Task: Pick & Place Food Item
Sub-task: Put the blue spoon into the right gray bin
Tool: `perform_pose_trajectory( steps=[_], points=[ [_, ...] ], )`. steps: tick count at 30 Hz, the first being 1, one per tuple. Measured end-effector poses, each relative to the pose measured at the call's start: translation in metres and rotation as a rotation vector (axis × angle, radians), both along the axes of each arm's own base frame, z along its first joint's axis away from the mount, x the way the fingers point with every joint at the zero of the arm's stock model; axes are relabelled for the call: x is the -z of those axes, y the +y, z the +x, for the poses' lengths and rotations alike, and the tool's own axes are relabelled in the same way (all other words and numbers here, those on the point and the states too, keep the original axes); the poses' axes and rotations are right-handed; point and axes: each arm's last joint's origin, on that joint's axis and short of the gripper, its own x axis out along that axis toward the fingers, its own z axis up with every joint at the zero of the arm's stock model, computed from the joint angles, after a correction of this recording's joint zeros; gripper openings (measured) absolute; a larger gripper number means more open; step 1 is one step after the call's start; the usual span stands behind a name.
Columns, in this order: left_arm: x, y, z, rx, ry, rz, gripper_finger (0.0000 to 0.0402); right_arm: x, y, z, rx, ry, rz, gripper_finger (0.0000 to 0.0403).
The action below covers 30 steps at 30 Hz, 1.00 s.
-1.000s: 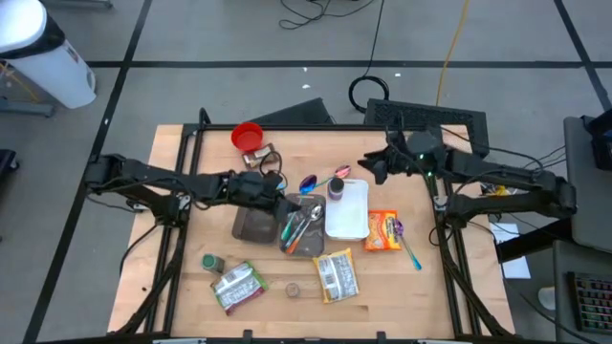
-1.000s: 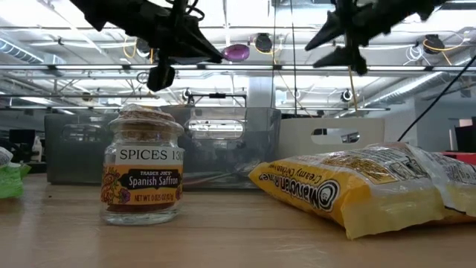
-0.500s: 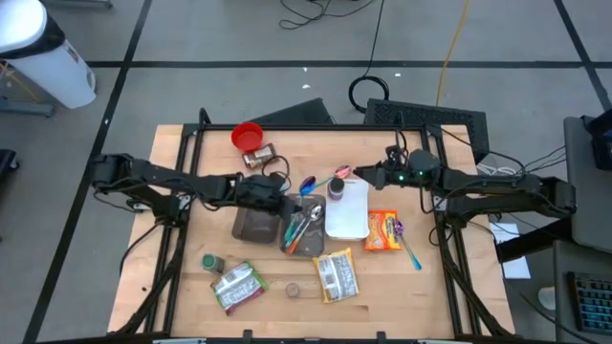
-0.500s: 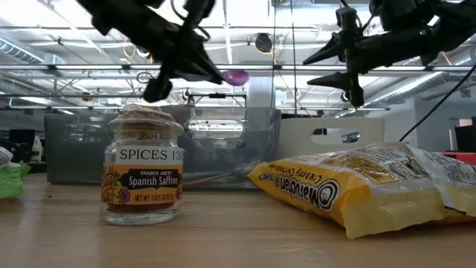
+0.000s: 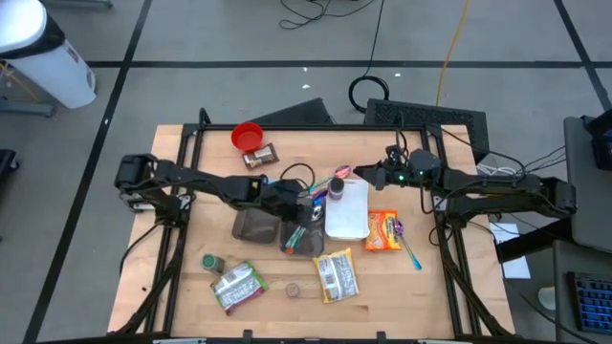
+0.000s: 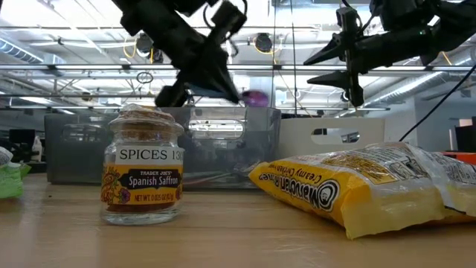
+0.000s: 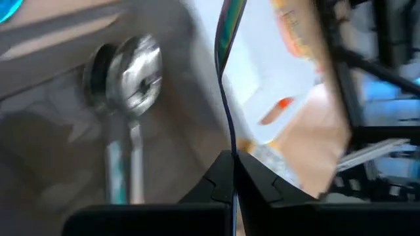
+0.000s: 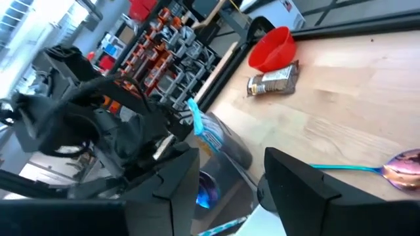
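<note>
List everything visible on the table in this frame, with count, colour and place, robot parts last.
Bowl: one, red, far left part of the table.
Small packet: one, brown, just in front of the bowl.
Bins: two, dark clear, table centre, with spoons lying in the right one.
Tray: one, white, right of the bins.
Snack packet: one, orange, right of the tray.
Noodle packet: one, yellow, near edge, centre.
Green packet: one, near left.
Spice jar: one, clear with cork lid, near edge.
Spoon: one, iridescent with teal handle, on the bare wood.
Left gripper: shut on a thin spoon handle, over the right bin.
Right gripper: open, raised beyond the tray.
</note>
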Motion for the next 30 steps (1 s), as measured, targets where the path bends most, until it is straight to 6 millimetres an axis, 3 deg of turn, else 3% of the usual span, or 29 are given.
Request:
perform_pose_trajectory(
  steps=[6,12,24,30],
  points=[
    [0.009,-0.001,0.011,0.024,0.078,-0.025,0.0004,0.001,0.000,0.000,-0.003,0.006,0.004,0.0164],
    [0.012,-0.002,0.006,0.019,0.190,-0.030,0.0004,0.001,0.000,0.000,-0.003,0.008,0.003,0.0164],
    [0.040,-0.004,0.015,0.040,0.264,-0.080,0.0004,0.001,0.000,0.000,-0.004,0.012,-0.012,0.0164],
    [0.041,-0.003,0.015,0.046,0.265,-0.064,0.0004,0.001,0.000,0.000,-0.004,0.018,-0.012,0.0164]
  ],
)
